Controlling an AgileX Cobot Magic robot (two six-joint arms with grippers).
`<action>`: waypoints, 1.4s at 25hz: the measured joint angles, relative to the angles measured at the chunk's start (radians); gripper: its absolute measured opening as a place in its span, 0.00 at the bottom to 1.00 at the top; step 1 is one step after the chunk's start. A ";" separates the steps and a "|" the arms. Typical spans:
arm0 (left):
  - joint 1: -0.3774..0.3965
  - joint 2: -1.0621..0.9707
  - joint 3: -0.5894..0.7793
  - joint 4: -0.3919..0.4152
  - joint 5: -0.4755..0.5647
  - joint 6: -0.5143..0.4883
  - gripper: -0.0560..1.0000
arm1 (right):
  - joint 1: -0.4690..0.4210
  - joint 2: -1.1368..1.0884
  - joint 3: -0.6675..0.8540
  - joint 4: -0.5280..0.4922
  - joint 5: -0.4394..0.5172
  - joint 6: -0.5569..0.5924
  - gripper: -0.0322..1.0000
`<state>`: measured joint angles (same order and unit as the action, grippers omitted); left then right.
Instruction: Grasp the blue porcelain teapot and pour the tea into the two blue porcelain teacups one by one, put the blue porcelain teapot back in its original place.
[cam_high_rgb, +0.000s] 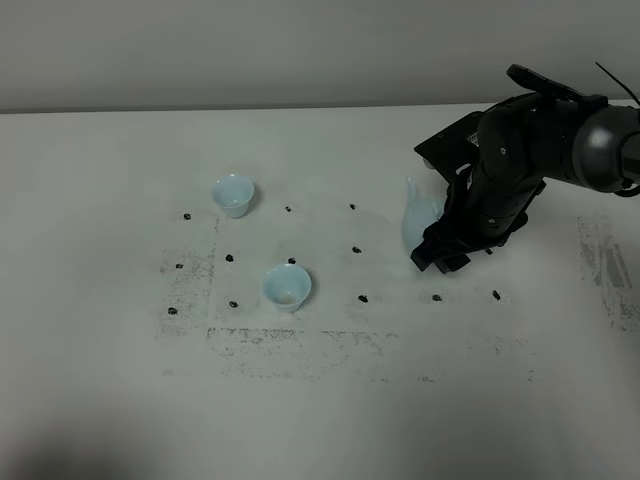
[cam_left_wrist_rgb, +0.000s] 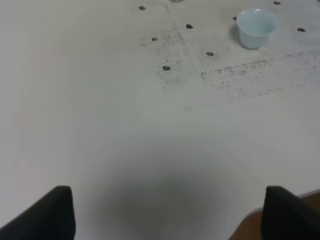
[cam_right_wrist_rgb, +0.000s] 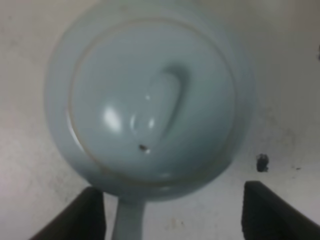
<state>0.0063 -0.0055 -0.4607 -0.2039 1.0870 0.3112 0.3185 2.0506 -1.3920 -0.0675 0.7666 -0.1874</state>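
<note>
The blue porcelain teapot (cam_high_rgb: 418, 212) is standing on the table (cam_high_rgb: 120, 400). In the high view it is sitting at about 3 o'clock from the far teacup (cam_high_rgb: 232, 194) and 2 o'clock from the near teacup (cam_high_rgb: 287, 286), well apart from both. The right gripper (cam_right_wrist_rgb: 185, 215) is hanging just beyond its lid (cam_right_wrist_rgb: 155, 100), jaws spread wide and gripping nothing. A pale stem, probably the handle (cam_right_wrist_rgb: 127, 220), is lying close to one finger, not midway. The jaws likely need centring on it before closing firmly, since glazed porcelain is probably slippery. The left gripper (cam_left_wrist_rgb: 170, 215) is idling wide and empty. The white table is carrying black dots (cam_high_rgb: 357, 249) and scuffed lines, and a plain grey wall (cam_high_rgb: 250, 50) is standing behind.
</note>
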 joint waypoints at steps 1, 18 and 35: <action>0.000 0.000 0.000 0.000 0.000 0.000 0.74 | 0.000 0.002 0.000 0.000 0.000 0.000 0.57; 0.000 0.000 0.000 0.000 0.000 0.000 0.74 | -0.001 0.002 0.000 0.001 -0.005 -0.001 0.54; 0.000 0.000 0.000 0.000 0.000 0.000 0.74 | -0.001 0.002 0.000 0.053 -0.003 -0.001 0.14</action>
<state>0.0063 -0.0055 -0.4607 -0.2039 1.0870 0.3112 0.3171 2.0528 -1.3920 -0.0149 0.7634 -0.1887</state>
